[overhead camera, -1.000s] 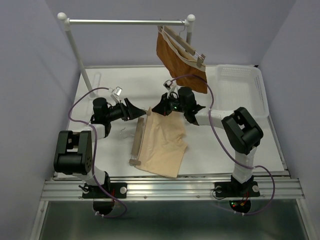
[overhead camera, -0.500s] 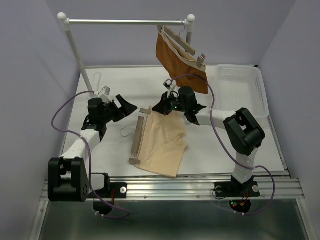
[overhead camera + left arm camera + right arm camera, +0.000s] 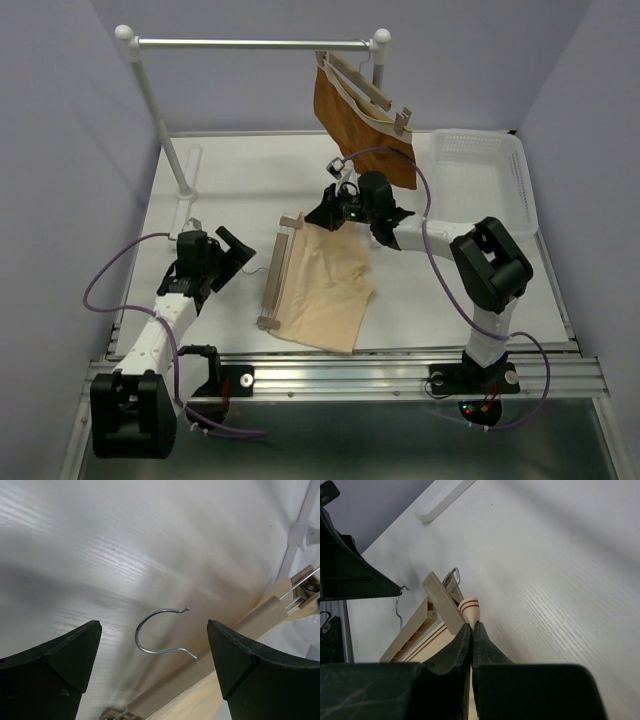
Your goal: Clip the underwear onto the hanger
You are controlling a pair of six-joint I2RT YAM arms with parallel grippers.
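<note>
The hanger (image 3: 277,272) lies on the table, its wooden bar running near to far, with a clip (image 3: 291,222) at the far end and the thin hook (image 3: 252,266) pointing left. The beige underwear (image 3: 328,285) lies spread to its right, waistband along the bar. My right gripper (image 3: 327,216) is shut on the waistband's far corner (image 3: 469,606), right beside the far clip (image 3: 441,601). My left gripper (image 3: 236,250) is open and empty, left of the hook. In the left wrist view the hook (image 3: 159,630) sits between my fingers (image 3: 64,666), and the bar (image 3: 235,636) lies beyond.
A rust-brown garment (image 3: 352,120) on another wooden hanger hangs from the white rail (image 3: 250,44) at the back. The rail's post (image 3: 158,108) and foot (image 3: 190,162) stand at the far left. A white basket (image 3: 482,176) sits at the far right.
My left arm has pulled back from the hanger's far end toward the near left, and its gripper now faces the hook. The right gripper, underwear and hanger have stayed put.
</note>
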